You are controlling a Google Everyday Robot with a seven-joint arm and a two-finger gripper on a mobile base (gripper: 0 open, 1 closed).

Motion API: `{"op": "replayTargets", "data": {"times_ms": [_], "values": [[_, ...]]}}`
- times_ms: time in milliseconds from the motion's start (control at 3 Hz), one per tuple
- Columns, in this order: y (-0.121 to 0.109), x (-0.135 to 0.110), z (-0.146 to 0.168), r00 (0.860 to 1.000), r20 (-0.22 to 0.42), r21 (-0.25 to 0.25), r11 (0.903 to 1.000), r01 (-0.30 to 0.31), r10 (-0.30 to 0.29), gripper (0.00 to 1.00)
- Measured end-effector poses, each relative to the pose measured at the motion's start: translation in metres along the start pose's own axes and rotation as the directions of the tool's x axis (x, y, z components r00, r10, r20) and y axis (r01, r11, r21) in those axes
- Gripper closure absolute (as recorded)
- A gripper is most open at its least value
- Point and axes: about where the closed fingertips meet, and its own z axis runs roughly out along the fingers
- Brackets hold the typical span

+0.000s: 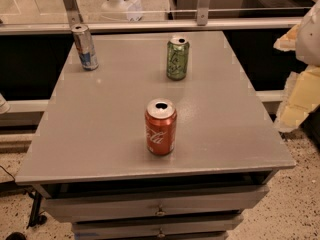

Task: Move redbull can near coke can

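The coke can (pixel 160 127) stands upright towards the front of the grey surface (pixel 100 129). The redbull can (pixel 85 47) stands upright well behind it and to its left, at the far corner, so the two are well apart. A green can (pixel 177 59) stands behind the coke can, slightly to its right. The gripper (pixel 299 96) hangs off to the coke can's right, beyond the surface edge, holding nothing; it is open.

The risks, as I judge them: the slim redbull can could tip under an off-centre grasp, sitting so near the corner, and a reach across could clip the green can.
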Motion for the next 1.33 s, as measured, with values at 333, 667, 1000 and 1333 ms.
{"op": "replayTargets", "data": {"times_ms": [333, 667, 1000, 1333], "values": [[-0.006, -0.008, 0.001, 1.000, 0.014, 0.017, 0.9998, 0.006, -0.006, 0.00], [-0.036, -0.041, 0.005, 0.997, 0.071, 0.056, 0.9978, 0.035, -0.038, 0.00], [-0.057, -0.065, 0.007, 0.991, 0.113, 0.084, 0.9948, 0.057, -0.066, 0.00], [-0.102, -0.148, 0.014, 0.944, 0.286, 0.144, 0.9816, 0.125, -0.162, 0.00]]}}
